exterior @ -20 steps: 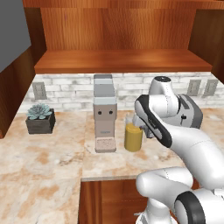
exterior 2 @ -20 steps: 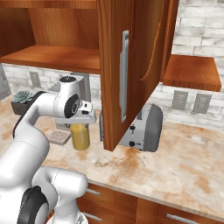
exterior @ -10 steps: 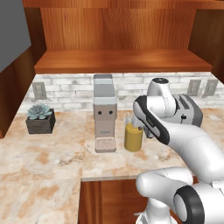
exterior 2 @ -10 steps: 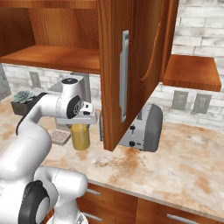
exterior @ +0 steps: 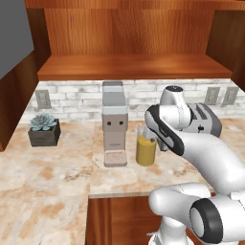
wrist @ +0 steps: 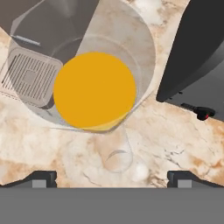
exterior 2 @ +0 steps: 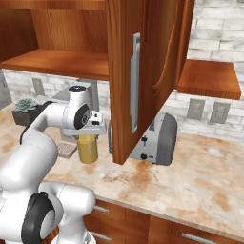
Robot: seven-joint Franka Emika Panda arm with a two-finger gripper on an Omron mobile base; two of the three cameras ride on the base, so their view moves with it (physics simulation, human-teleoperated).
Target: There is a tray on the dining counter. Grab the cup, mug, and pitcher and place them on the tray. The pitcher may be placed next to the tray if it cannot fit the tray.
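Observation:
The pitcher is a clear glass cylinder holding amber liquid. It stands upright on the marbled counter between a coffee machine and a toaster. My gripper hangs just above its rim, pointing down. In the hand view the pitcher sits ahead of my gripper, the amber surface seen from above. The jaws are open with nothing between them and do not touch the glass. The tray, the cup and the mug are out of view.
A grey coffee machine with its drip grate stands just left of the pitcher. A dark toaster stands just right of it. An open wooden cabinet door hangs above the toaster. A potted succulent sits far left.
The hand has crept slightly left over the pitcher. The jaws stay open and the pitcher has not moved.

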